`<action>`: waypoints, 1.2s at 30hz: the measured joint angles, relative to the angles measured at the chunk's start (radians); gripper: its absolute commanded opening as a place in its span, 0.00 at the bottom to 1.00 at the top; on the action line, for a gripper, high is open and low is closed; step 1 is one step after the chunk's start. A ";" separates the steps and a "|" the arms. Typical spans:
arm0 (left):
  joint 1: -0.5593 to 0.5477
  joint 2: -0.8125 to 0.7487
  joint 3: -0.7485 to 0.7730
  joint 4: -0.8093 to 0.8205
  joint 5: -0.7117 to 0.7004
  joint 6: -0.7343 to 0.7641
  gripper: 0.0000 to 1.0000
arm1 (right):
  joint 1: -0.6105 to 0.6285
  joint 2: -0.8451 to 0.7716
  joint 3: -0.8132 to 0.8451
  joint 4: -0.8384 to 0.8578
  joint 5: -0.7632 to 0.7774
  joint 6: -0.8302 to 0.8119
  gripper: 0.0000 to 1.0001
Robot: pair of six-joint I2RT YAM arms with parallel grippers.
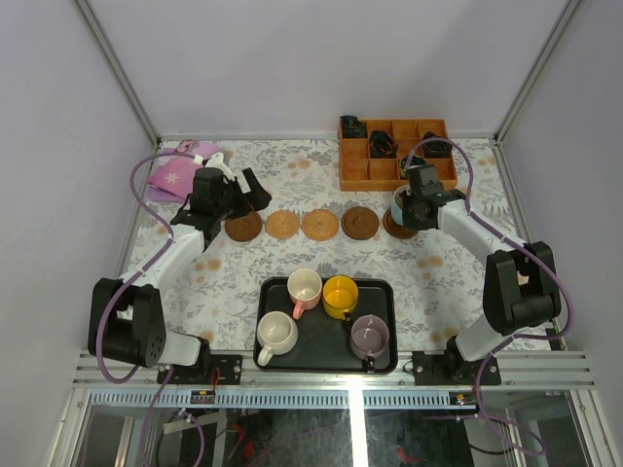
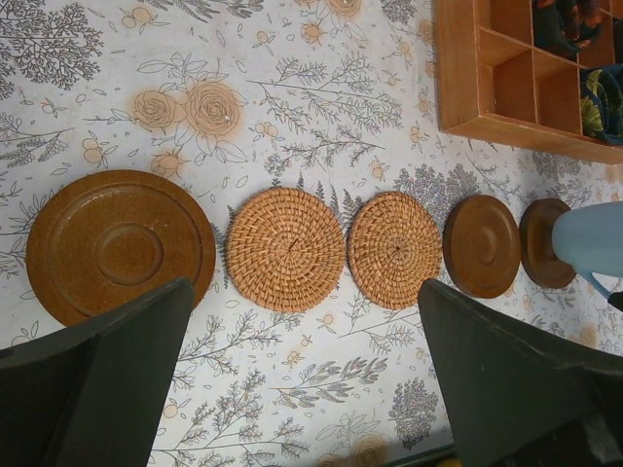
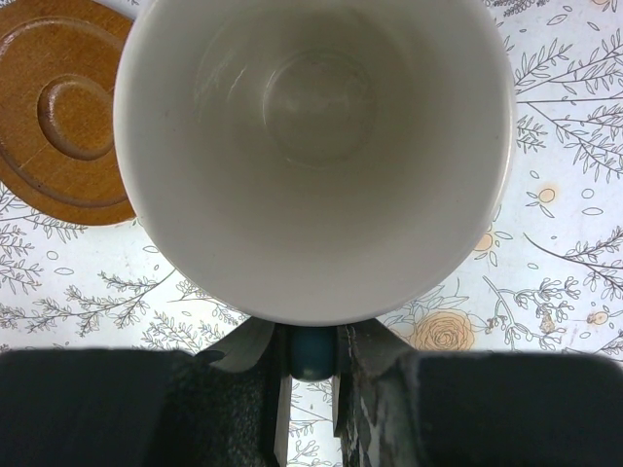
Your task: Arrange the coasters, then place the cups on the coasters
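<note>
Nearest, the black tray parks four cups awaiting turns, while my right end effector pinches the blue cup by its handle, upright over the rightmost coaster, my left end effector spread wide, empty.

Nothing to read here: no words, numbers, brands or signs show on anything in any view, only a printed flower pattern on the surface.
</note>
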 measured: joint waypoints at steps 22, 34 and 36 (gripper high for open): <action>0.000 0.026 0.002 0.000 0.001 0.000 1.00 | -0.001 0.031 0.008 -0.024 -0.023 0.021 0.00; 0.000 0.026 0.002 0.000 0.008 0.000 1.00 | -0.001 0.031 0.008 -0.024 0.001 0.040 0.00; 0.000 0.026 0.002 0.000 0.008 0.000 1.00 | -0.001 0.031 0.008 -0.024 0.002 0.041 0.03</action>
